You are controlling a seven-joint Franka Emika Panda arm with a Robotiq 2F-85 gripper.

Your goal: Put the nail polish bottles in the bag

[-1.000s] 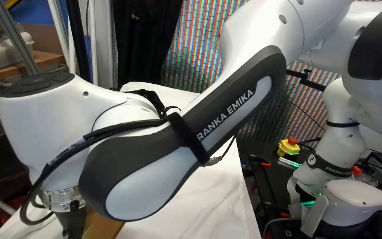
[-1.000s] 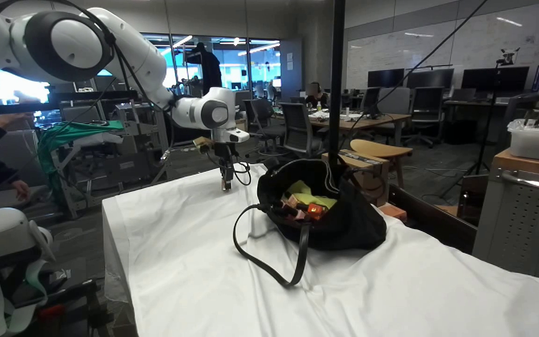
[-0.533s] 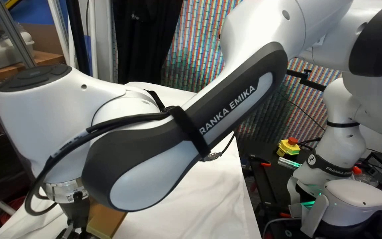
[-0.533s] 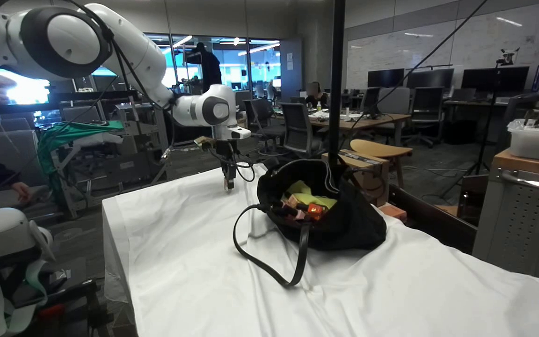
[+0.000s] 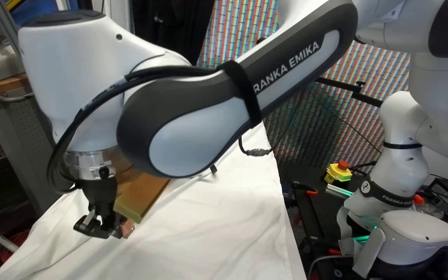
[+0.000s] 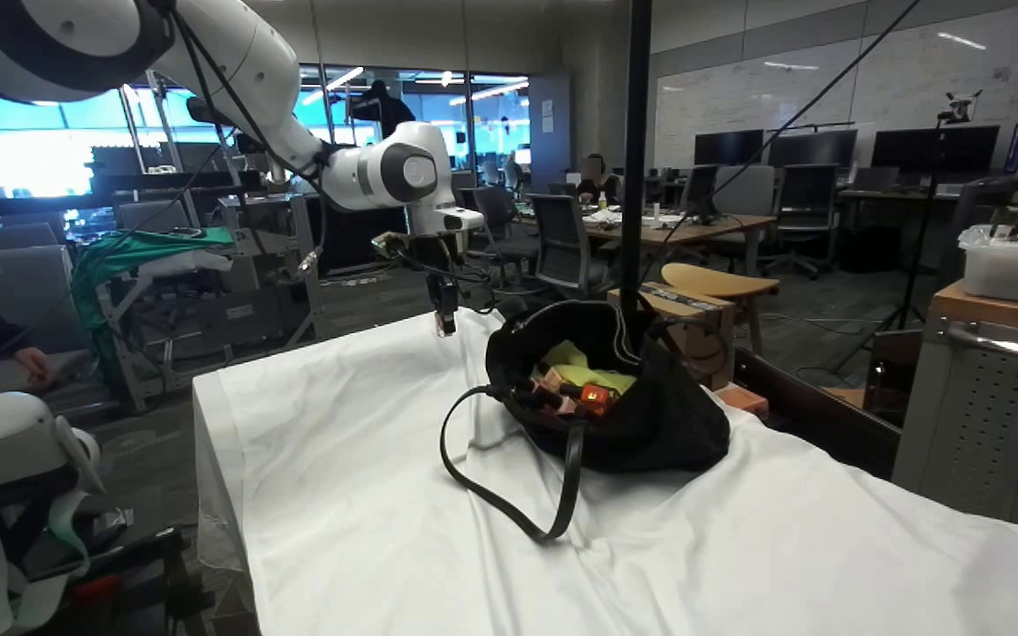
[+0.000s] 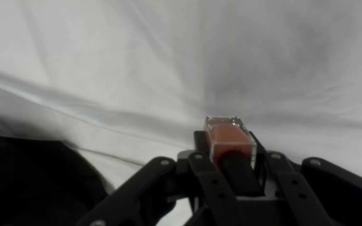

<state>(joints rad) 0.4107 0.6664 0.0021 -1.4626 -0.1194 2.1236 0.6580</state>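
Observation:
My gripper (image 7: pixel 228 142) is shut on a nail polish bottle (image 7: pixel 232 134) with a clear, reddish body and black cap, the cap pointing back toward the palm. In both exterior views the gripper (image 5: pixel 118 232) (image 6: pixel 444 327) hangs above the white table. The bottle shows pinkish at its tips (image 5: pixel 128 228). The black bag (image 6: pixel 650 433) stands open on the table to the right of the gripper in an exterior view. Inside it lie a yellow-green lining and several nail polish bottles, one orange-red (image 6: pixel 596 398). The bag's black edge (image 7: pixel 33 179) also fills the wrist view's lower left.
The bag's looped handle (image 6: pixel 518 523) lies on the wrinkled white cloth (image 6: pixel 368 477). A black pole (image 6: pixel 637 159) and a cardboard box (image 6: pixel 686 322) stand behind the bag. A second white arm (image 5: pixel 391 175) and a yellow emergency stop (image 5: pixel 338 172) are beside the table.
The arm has lifted, and the gripper has risen off the table with the bottle in it. In an exterior view it has also shifted slightly right, toward the bag. The bag has not moved.

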